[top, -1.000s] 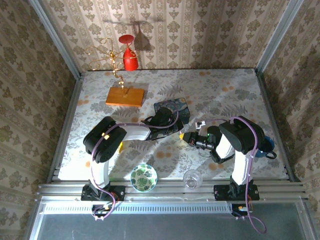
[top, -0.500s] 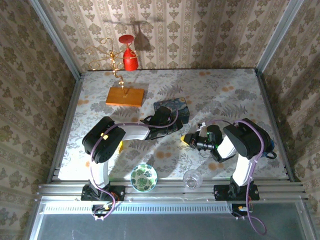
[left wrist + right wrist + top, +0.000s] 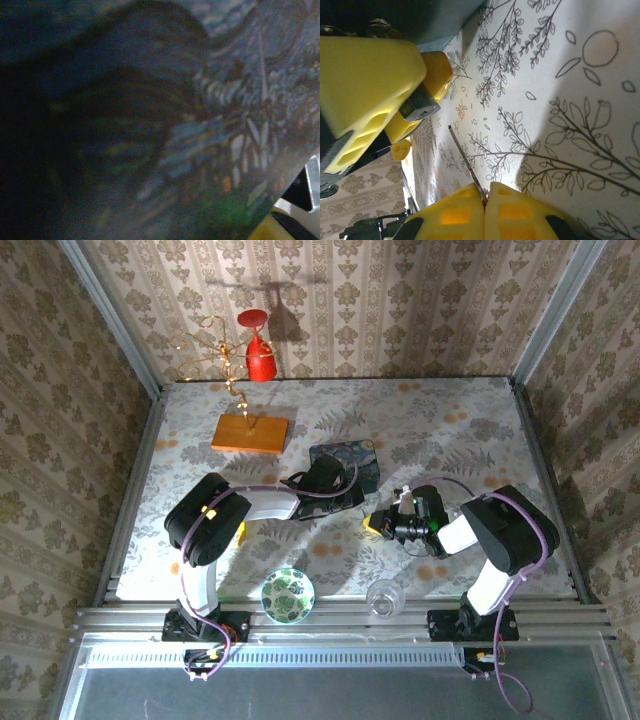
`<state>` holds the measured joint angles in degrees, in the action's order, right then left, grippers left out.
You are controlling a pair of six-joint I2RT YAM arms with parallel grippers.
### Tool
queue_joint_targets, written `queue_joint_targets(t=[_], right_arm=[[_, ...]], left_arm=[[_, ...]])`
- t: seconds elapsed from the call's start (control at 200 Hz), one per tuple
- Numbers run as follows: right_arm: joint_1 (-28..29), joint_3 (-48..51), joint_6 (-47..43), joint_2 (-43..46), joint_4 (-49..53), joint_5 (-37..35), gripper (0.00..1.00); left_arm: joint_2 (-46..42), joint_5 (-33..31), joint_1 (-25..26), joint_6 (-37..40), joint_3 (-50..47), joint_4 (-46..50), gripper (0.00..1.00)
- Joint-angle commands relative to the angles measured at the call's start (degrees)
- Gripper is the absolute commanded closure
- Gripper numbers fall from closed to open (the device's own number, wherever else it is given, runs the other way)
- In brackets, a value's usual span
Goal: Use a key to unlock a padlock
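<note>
My right fingers point(image 3: 455, 215), lower centre, pinched together on the key point(image 3: 464, 160); left fingers point(image 3: 370, 85), upper left, clamp the padlock point(image 3: 421, 108).

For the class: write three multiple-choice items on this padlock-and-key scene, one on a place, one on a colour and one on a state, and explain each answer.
1. Where is the padlock?
A. Between the left claw's fingers
B. Lying loose, untouched
C. Hanging on the back wall

2. What colour are both claws' fingers?
A. Red
B. Yellow
C. White

3. How is the right claw?
A. Wide open
B. Shut on nothing
C. Shut on the key

Answers:
1 A: the right wrist view shows the silvery block pinched between the left claw's fingers.
2 B: every finger in that view is yellow.
3 C: its fingertips meet around the thin blade, which sticks out towards the padlock.
</note>
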<state>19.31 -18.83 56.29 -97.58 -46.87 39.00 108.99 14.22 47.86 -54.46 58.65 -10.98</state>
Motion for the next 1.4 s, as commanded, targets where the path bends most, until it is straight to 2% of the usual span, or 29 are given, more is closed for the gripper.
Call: queue_joint_targets(t=[0.0, 0.365, 1.396], right_arm=[[-0.3, -0.8, -1.9, 1.8, 4.1, 1.8, 1.0], [-0.3, -2.5, -1.3, 1.8, 4.8, 4.1, 1.0], [-0.3, -2.8, -1.3, 3.4, 3.6, 0.3, 1.0]], left_arm=[[-3.2, 2.2, -0.2, 2.7, 2.9, 2.2, 0.82], [-2.9, 2.4, 0.2, 2.0, 4.0, 3.4, 0.82], [-0.4, 4.5, 0.8, -1.8, 3.7, 0.2, 0.82]])
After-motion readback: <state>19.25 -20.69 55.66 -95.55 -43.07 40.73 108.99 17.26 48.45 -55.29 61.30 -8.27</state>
